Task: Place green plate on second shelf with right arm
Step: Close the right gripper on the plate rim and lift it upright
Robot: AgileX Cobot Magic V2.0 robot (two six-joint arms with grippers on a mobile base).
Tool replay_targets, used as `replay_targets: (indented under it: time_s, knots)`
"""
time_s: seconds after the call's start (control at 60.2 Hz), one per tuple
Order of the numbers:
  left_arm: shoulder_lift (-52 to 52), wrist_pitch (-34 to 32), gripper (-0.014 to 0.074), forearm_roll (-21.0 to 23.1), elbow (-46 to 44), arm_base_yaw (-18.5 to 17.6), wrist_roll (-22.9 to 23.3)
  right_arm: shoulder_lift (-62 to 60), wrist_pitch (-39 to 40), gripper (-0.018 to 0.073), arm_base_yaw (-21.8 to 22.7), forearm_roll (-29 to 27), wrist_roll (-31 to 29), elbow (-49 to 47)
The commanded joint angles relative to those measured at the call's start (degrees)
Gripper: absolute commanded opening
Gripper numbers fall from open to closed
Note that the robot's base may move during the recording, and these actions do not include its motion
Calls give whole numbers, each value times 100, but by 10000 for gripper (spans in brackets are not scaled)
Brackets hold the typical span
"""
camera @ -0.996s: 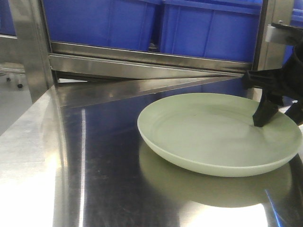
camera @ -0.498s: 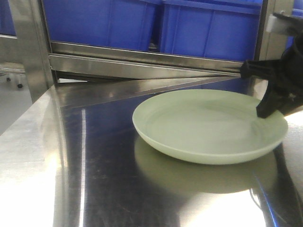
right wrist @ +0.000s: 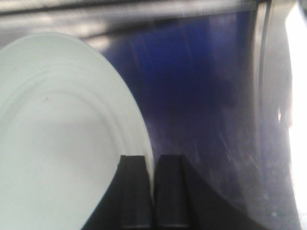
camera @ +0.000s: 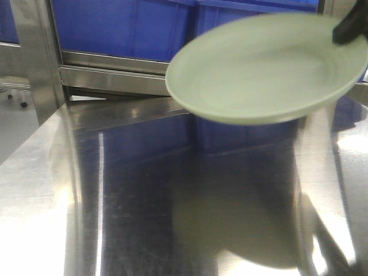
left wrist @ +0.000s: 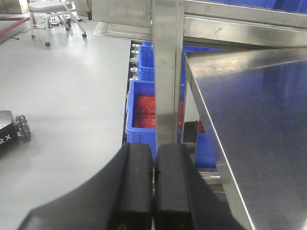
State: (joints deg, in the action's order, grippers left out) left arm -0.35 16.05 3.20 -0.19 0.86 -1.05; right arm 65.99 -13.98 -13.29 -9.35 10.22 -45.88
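Note:
The green plate (camera: 264, 69) hangs tilted in the air at the upper right of the front view, well above the steel table (camera: 115, 190). My right gripper (camera: 348, 30) pinches its right rim, mostly cut off by the frame edge. In the right wrist view the plate (right wrist: 57, 139) fills the left side, and the right gripper (right wrist: 152, 165) is shut on its rim, one finger inside, one outside. My left gripper (left wrist: 154, 158) is shut with nothing in it, off the table's left edge near a steel post (left wrist: 168, 72).
Blue bins (camera: 172, 29) sit on the shelf behind a steel rail (camera: 115, 75). A steel upright (camera: 31, 57) stands at the back left. Below the table, blue crates (left wrist: 144, 108) hold red items. A wheeled chair (left wrist: 53, 14) stands far off on the floor.
The plate has risen from just above the table to the height of the blue bins, tilting as it went. The right gripper went up with it. Only a blurred reflection remains on the table.

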Motion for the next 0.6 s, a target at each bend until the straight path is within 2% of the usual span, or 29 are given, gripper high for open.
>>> replay_targets:
  time_s: [0.0,0.282,0.581]
  knots:
    - [-122,-456,125,14,229,-16,0,-490,604,58,3,-22,-14,-56]
    - [-122,-456,125,14,229,-16,0,-1729,1511,58,27,146,-19,1006]
    - [-122,-456,125,14,229,-16,0,-2834,1690,58,29,682,-19,1953]
